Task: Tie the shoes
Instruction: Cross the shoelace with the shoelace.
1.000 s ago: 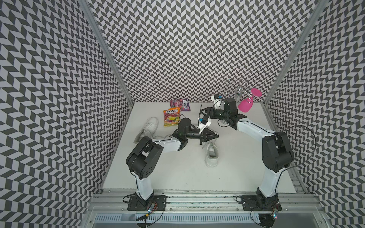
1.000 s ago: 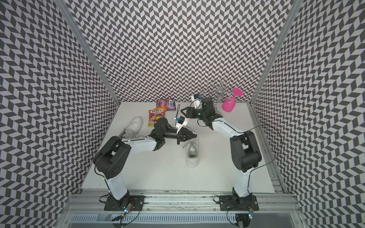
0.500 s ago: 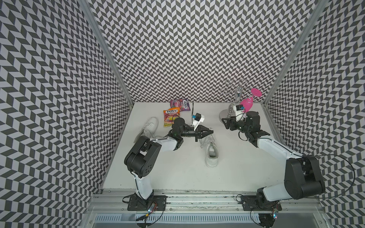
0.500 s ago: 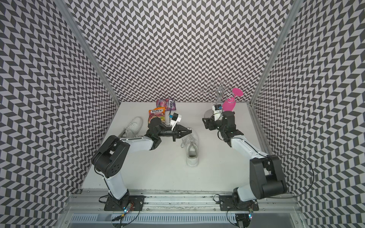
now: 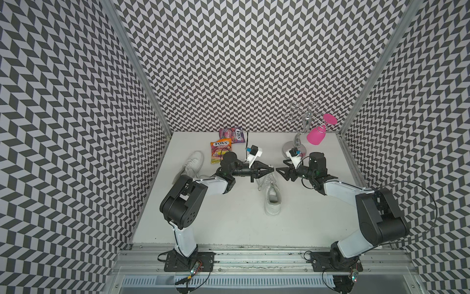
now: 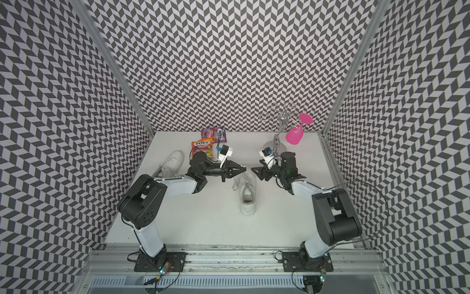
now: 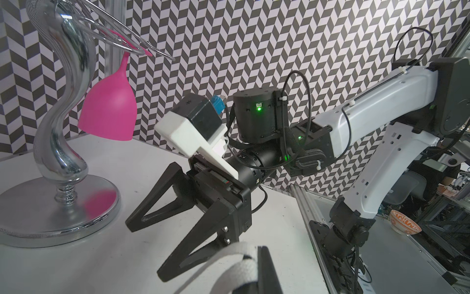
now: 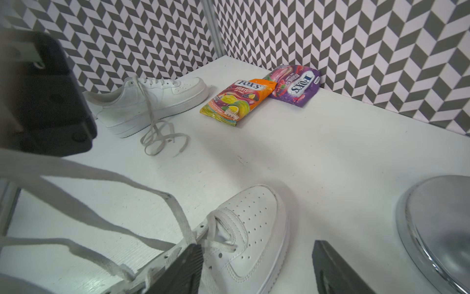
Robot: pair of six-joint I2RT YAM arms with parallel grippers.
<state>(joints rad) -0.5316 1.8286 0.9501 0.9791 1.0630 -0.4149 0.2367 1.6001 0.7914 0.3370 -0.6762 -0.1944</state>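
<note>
One white shoe [image 5: 272, 197] [image 6: 248, 194] lies mid-table, toe toward the back wall, its laces loose. The other shoe [image 5: 193, 163] [image 8: 152, 101] lies at the back left, laces spilled beside it. My left gripper [image 5: 272, 168] [image 6: 245, 167] hovers over the middle shoe's toe, shut on a white lace [image 7: 229, 264] that folds round its fingertips [image 7: 265, 267]. That lace [image 8: 101, 178] runs slack down to the shoe's eyelets. My right gripper [image 5: 281, 173] [image 7: 146, 250] faces it from the right, open and holding nothing. In the right wrist view the shoe's toe [image 8: 251, 229] lies between its fingers [image 8: 183, 269].
A chrome glass stand [image 5: 296, 149] with a pink glass [image 5: 316, 136] hanging from it is at the back right, just behind my right gripper. Two candy bags [image 5: 220, 152] [image 5: 232, 135] lie at the back. Patterned walls enclose three sides.
My right gripper swung away to the right toward the stand, then came back toward the left gripper's tips. The left gripper, still shut, shifted slightly toward the back and left with the lace.
</note>
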